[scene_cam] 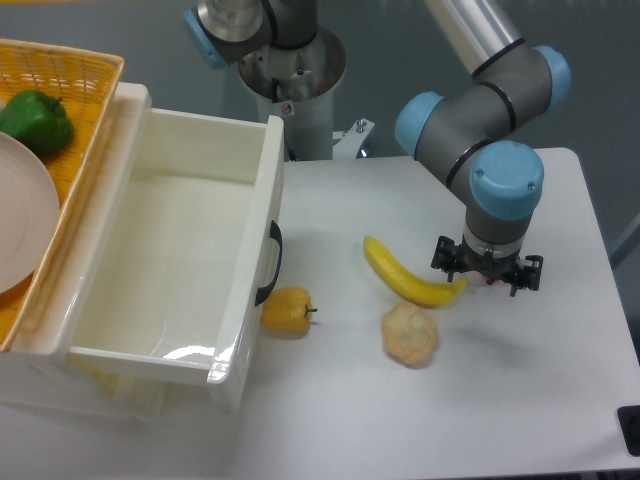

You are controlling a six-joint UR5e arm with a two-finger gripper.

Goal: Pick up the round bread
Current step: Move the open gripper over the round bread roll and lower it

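Note:
The round bread (410,335) is a pale beige, lumpy bun lying on the white table, just below the right end of the banana (408,274). My gripper (488,284) hangs from the arm above the table, to the upper right of the bread and apart from it, near the banana's right tip. Its fingers are visible below the wrist from this angle, and they are open. Nothing shows in its grasp.
A yellow bell pepper (287,311) lies left of the bread, next to the open white drawer (180,260). A wicker basket (70,80) with a green pepper (36,122) and a plate (20,215) stands at the far left. The arm's base (290,80) is at the back.

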